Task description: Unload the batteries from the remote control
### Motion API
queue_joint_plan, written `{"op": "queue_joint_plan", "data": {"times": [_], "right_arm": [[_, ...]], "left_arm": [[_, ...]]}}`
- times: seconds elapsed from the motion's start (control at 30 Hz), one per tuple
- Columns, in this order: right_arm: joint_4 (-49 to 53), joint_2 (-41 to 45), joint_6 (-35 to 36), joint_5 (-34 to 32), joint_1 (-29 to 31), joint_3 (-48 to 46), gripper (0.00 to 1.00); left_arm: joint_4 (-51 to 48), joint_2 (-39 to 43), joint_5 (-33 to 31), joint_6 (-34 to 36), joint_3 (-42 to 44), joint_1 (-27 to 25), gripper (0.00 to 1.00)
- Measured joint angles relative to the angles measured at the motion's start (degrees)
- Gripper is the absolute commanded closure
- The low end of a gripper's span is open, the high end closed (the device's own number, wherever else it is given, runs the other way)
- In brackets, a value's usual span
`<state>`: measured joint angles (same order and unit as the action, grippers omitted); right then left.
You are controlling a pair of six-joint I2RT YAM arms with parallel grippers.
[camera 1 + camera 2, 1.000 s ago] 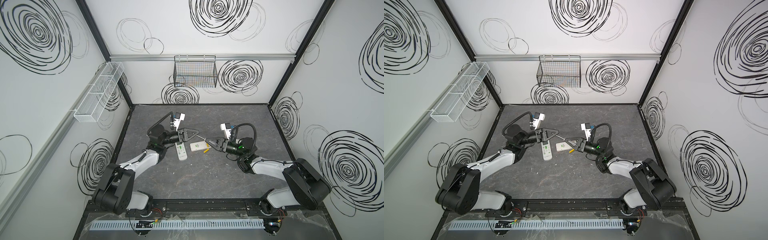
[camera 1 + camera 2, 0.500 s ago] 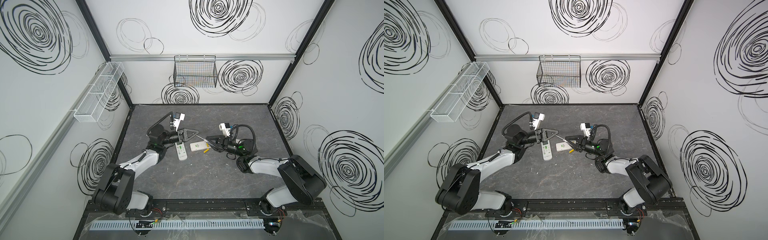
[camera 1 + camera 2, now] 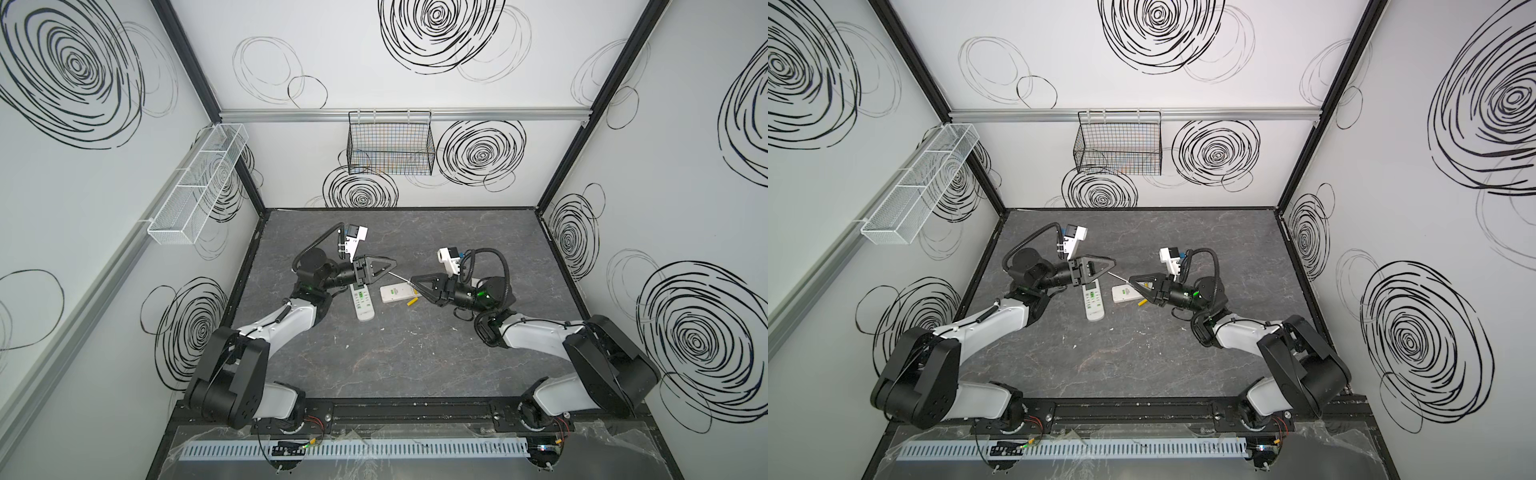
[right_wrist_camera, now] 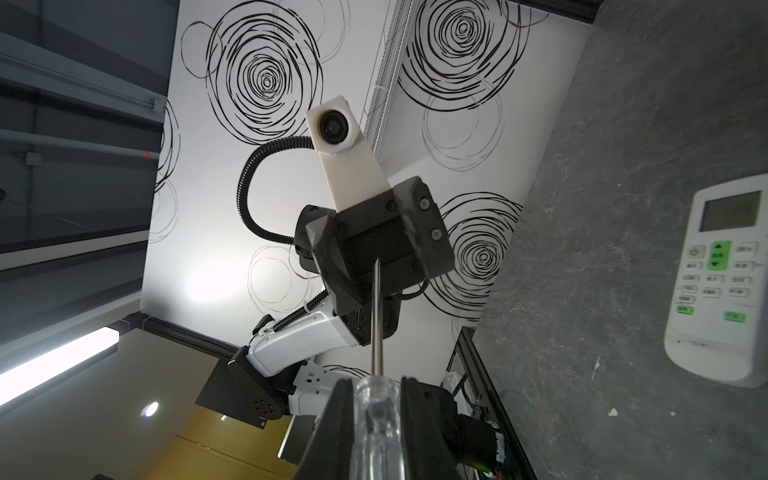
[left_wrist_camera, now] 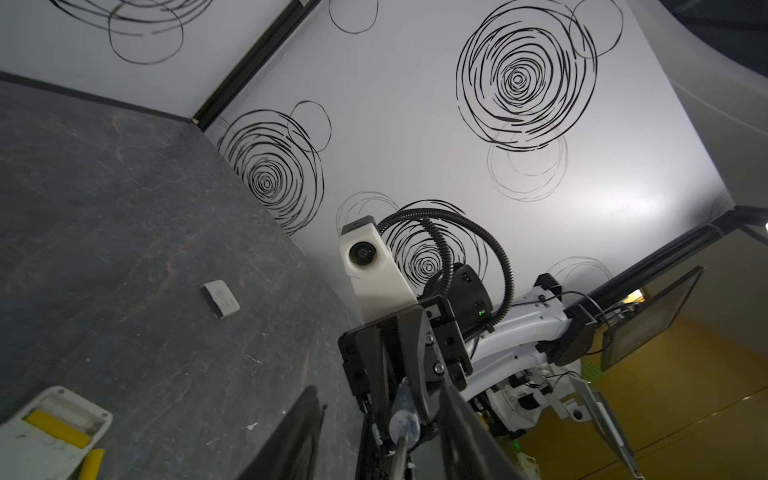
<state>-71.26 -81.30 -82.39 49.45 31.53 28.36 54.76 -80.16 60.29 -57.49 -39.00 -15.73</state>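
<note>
Swirl-painted white walls are boxing in the dark grey surface (image 3: 415, 353) where I am running both arms. My right pincer (image 3: 414, 282) is clamping tight on the clear handle of the screwdriver (image 4: 376, 415), with its fingers (image 4: 338, 424) pressing on either side. The shaft is pointing straight into my left pincer (image 3: 391, 271). That one's jaws are standing well apart, with the shaft passing between them, and it is gripping nothing. Both pincers are hovering nose to nose above the face-down remote (image 3: 397, 292).

That remote's battery bay is lying open, and in the left wrist view one yellow battery (image 5: 58, 427) is sitting inside it. A loose battery (image 3: 411, 302), also yellow, is lying on the surface just beside the remote's corner. The face-up remote (image 3: 362, 301) is lying next to it, its upper end tucked under my left pincer. A small white cover (image 5: 220, 298) is resting well apart from both.

A wire basket (image 3: 390, 149) is hanging on the back wall and a mesh tray (image 3: 199, 178) on the left wall. I cannot make out their contents.
</note>
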Motion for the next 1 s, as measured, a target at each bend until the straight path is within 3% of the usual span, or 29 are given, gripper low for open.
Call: {"op": "queue_joint_plan", "data": {"times": [0.13, 0.3, 0.5, 0.77, 0.93, 1.0], "right_arm": [[16.81, 5.46, 14.69, 1.29, -4.33, 2.8, 1.0], [35.87, 13.64, 39.32, 0.81, -8.07, 6.51, 1.0], [46.82, 17.55, 62.18, -0.13, -8.24, 6.56, 1.0], [58.77, 17.62, 83.91, -4.35, -8.24, 6.6, 1.0], [69.55, 15.19, 93.7, -7.74, -8.63, 11.78, 1.0], [73.92, 11.17, 96.28, -8.31, -9.14, 17.03, 1.0]], "left_arm": [[-1.27, 0.02, -0.04, -0.22, -0.22, 2.27, 0.37], [-5.42, 0.15, 0.13, 1.55, -1.79, 5.11, 0.34], [-23.3, 0.46, -0.68, 14.08, -6.16, 4.61, 0.33], [-48.94, -0.11, -12.48, 33.35, -12.66, 1.33, 0.34], [-56.52, -2.89, -21.09, 38.86, -13.18, -2.05, 0.17], [-58.23, -4.44, -24.33, 39.26, -13.14, -3.72, 0.15]]}}
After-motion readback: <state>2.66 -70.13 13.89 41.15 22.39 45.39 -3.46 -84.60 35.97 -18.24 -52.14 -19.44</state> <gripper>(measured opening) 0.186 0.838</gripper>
